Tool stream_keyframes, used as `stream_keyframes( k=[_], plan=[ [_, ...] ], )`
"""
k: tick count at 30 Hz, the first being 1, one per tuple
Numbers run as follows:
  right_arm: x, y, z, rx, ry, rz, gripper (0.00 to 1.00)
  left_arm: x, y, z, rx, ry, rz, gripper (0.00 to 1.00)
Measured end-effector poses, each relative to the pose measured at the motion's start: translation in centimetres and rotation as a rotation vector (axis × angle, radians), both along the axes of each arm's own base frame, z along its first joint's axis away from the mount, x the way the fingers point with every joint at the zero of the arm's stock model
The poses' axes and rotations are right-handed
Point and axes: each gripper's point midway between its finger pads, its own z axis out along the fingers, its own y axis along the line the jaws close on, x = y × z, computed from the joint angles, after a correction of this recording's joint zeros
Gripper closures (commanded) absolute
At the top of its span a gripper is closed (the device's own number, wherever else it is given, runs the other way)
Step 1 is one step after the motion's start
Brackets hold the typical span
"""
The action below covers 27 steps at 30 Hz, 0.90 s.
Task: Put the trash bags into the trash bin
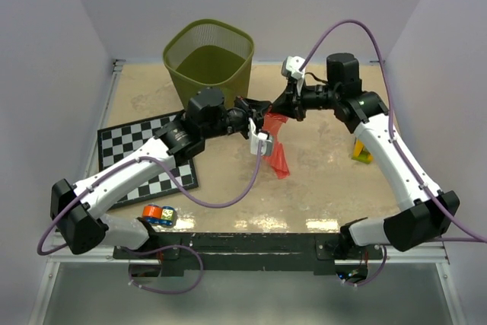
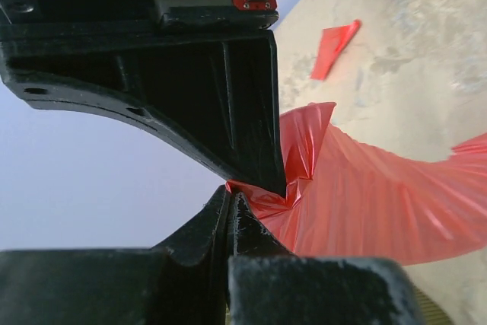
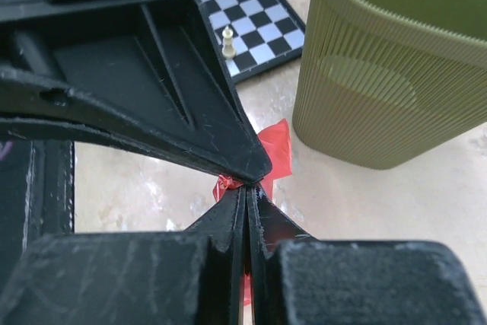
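A mottled counter (image 1: 327,188) is carrying the trash bin (image 1: 171,57), a chessboard (image 1: 122,142), a yellow block (image 1: 362,151) and a red bag strip (image 2: 335,49).

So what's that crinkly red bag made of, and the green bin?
The red trash bag looks like thin plastic film: it is glossy, with fine pleats and crumples where it is pinched. The trash bin looks like olive-green mesh, metal or plastic, I can't tell which. It has a matte wall of fine upright ribs and a smooth solid rim.

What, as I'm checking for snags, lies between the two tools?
Only the trash bag: the left tool and the right tool both pinch its red film, as each wrist view shows; the top view shows nothing else there.
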Motion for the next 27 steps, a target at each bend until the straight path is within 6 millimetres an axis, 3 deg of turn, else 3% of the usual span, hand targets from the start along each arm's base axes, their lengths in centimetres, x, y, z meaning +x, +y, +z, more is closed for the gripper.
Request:
stream_keyframes(
  k=[3,6,10,14,18,21,24,27],
  plan=[
    [0.5,0.1,0.9,0.025,-0.012,-0.043,1.00,0.0,0.4,1.0,0.008,-0.112,0.010,1.00],
    [0.7,0.0,0.2,0.020,-0.017,-0.067,1.00,-0.3,0.1,1.4,0.027,-0.193,0.005,1.00],
    [-0.8,0.5,-0.6,0.038,0.030,-0.001,1.00,0.8,0.0,0.8,0.066,-0.252,0.051,1.00],
    [-2.1,1.0,1.7,0.105,0.055,0.046,1.00,2.5,0.3,0.1,0.093,-0.306,0.110,1.00],
    [-1.5,0.8,3.2,0.123,0.018,-0.001,1.00,2.1,0.6,0.0,0.086,-0.349,0.106,1.00],
    [-0.7,0.4,2.4,0.093,-0.010,-0.050,1.00,1.7,0.6,0.4,0.064,-0.378,0.102,1.00],
    [0.1,-0.2,-0.2,0.032,-0.004,-0.096,1.00,1.0,-0.2,2.0,0.011,-0.423,0.082,1.00],
    [0.1,-0.1,-0.9,0.016,-0.001,-0.091,1.00,0.8,-0.8,1.5,0.016,-0.414,0.071,1.00]
  ],
)
